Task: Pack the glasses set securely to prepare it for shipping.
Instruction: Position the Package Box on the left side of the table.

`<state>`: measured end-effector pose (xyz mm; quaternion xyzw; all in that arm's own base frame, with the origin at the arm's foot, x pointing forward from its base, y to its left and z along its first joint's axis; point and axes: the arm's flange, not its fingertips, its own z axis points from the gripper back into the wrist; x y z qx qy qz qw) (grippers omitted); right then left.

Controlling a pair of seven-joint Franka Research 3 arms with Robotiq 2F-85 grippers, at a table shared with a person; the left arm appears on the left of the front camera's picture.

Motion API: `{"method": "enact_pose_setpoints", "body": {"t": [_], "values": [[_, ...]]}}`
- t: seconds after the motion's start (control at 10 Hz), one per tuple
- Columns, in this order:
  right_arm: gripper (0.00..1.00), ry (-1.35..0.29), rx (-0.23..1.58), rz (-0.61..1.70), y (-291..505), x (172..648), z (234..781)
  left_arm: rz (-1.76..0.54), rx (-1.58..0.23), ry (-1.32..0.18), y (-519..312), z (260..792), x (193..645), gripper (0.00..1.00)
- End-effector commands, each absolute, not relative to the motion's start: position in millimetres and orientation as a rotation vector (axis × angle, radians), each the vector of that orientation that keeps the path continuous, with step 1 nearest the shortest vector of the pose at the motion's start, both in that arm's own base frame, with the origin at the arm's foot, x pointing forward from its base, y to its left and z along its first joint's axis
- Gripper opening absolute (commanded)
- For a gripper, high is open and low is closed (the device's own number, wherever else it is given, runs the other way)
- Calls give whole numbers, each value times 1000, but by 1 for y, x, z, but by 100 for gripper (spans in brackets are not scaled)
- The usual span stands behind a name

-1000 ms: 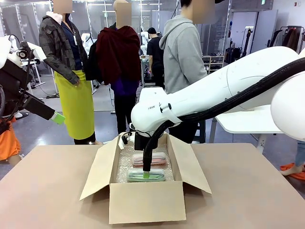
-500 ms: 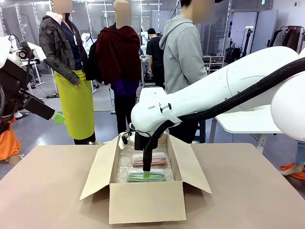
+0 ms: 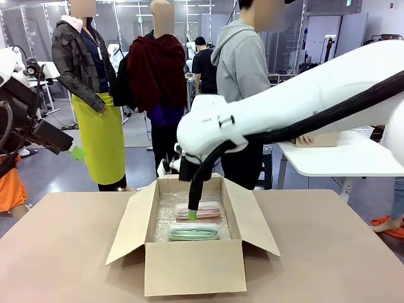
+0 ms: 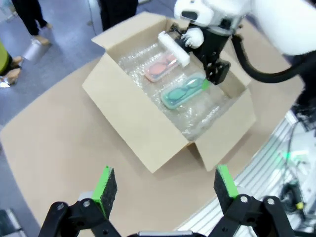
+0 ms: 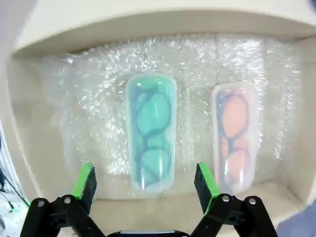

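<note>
Two translucent glasses cases, pale green (image 3: 194,232) near and pale pink (image 3: 197,210) far, lie side by side on bubble wrap (image 5: 98,113) inside the cardboard box (image 3: 194,266) on the bench (image 3: 63,252). Right gripper (image 5: 145,183) hangs spread above the green case, empty; left gripper (image 4: 165,185) spread, well apart. Cases probably light, rigid, smooth: grasp across the narrow width.

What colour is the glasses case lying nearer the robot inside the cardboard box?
Pale green case, clearest in the right wrist view.
</note>
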<state>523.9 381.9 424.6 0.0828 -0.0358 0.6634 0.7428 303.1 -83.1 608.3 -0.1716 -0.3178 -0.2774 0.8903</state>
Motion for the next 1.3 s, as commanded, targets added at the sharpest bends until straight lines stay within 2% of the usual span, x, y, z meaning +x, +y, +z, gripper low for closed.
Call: {"method": "enact_pose_setpoints", "body": {"t": [0.0, 0.2, 0.7, 1.0, 1.2], "values": [[100, -150, 190, 1345, 345, 485, 456, -492, -468, -581, -76, 608, 314, 100], [100, -226, 225, 1238, 305, 460, 482, -439, -539, -546, -61, 598, 329, 100], [100, -421, 269, 947, 202, 384, 505, -371, -670, -432, -39, 563, 352, 100], [100, -557, 166, 671, 135, 337, 515, -325, -680, -372, -36, 542, 358, 100], [100, -560, 131, 601, 114, 323, 518, -331, -679, -324, -38, 535, 357, 100]]}}
